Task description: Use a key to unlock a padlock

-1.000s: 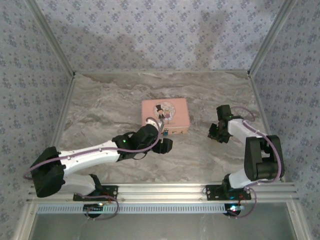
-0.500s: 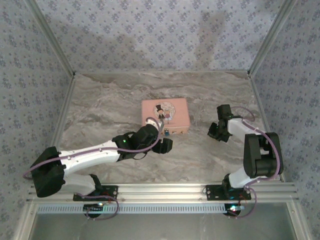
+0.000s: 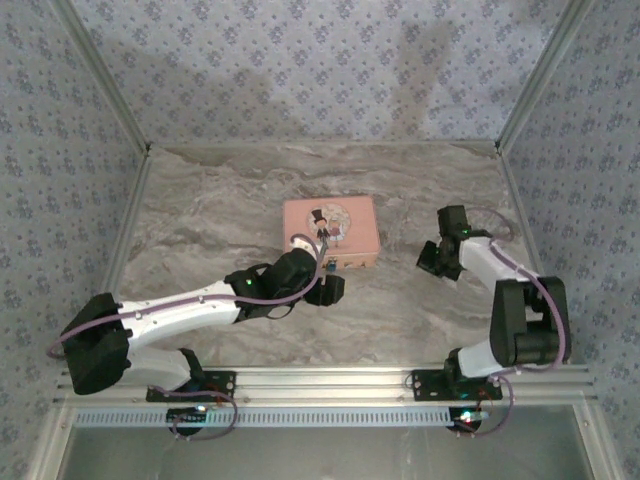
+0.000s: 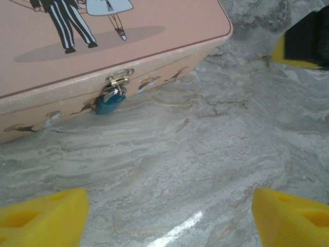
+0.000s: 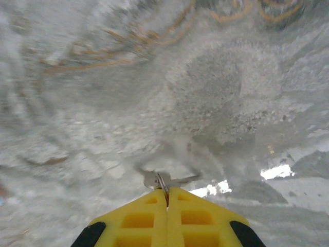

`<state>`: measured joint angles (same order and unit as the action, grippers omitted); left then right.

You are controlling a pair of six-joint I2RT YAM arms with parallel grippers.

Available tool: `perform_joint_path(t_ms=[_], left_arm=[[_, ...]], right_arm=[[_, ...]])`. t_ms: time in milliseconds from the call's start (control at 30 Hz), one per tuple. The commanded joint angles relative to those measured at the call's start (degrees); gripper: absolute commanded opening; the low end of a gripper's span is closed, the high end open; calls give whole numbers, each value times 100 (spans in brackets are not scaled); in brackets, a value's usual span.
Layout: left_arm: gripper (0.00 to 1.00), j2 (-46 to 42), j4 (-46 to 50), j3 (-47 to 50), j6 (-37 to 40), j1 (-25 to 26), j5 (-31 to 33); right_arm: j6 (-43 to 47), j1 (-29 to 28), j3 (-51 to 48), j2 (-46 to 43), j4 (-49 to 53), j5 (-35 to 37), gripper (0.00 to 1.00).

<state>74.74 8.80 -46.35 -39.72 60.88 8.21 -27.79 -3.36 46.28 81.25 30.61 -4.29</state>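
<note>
The tiny blue padlock point(image 4: 108, 102) hangs from a silvery hasp on the front wall of the pink tin point(image 4: 103, 56), and shows as a blue speck point(image 3: 330, 266) from above. My left gripper point(image 4: 164, 216) stands open in front of it, yellow fingertips point(image 4: 43, 213) wide apart over bare marble, a short way from the lock. To the right of the tin, my right gripper point(image 5: 167, 193) is shut on the small silvery key point(image 5: 159, 180) by its ring, the blade sticking out sideways past the tips. The picture there is blurred. From above the right gripper point(image 3: 432, 262) points left.
The pink tin point(image 3: 330, 230) with a cartoon couple sits mid-table on the marble top point(image 3: 220, 210). Patterned walls and metal corner posts point(image 3: 520, 100) close in the table. The right gripper point(image 4: 303, 41) appears at the top right of the left wrist view.
The right arm has swung its wrist a little back and to the right with the key held. The left arm and the tin have stayed put.
</note>
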Motion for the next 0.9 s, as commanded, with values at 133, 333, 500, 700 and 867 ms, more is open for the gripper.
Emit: perform_joint_path(t_ms=[133,333,500,700,867], left_arm=[[84,-305,-143,-255,94,-239,-15],[85,-551,-287,-510,404,-650,-600],[85,-696,-642,-810,647,-1089,-1561],[78,-721,-1160,-1132,984,-1422,-2592],[80,-612,-1543,-1374,1260,-1487,-3106]], right_arm=[[213,-81,697,-1154,887,-492,0],[294,-288,1438,-1658,1374,-1293,0],[298,-660,2386,-1778,1789,-1850,0],[22,-1054,3144,-1788,1950,-2478,0],[-357,-1303,3459,-1754,1823,-2982,0]])
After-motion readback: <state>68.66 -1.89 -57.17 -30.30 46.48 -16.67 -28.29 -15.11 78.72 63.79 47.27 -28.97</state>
